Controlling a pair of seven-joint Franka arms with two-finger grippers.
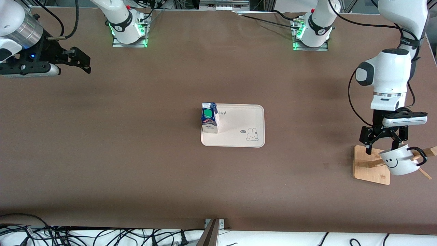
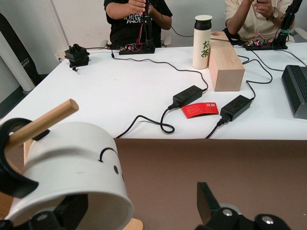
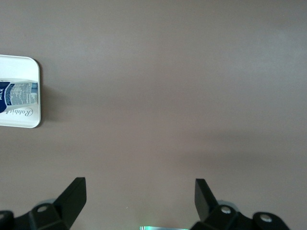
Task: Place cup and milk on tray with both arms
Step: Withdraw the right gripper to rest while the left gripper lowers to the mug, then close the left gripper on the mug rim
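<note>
I see milk (image 1: 209, 117) standing on tray (image 1: 239, 136), my left hand (image 1: 385, 147) open at the racked cup (image 1: 400, 159), right hand (image 1: 79, 61) open, waiting.

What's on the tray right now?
Only the milk stands on the tray, upright at the corner toward the right arm's end. The cup is not there; it hangs on the wooden rack.

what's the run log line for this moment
milk: on tray | cup: on rack peg | left gripper: open at cup | right gripper: open, waiting
</note>
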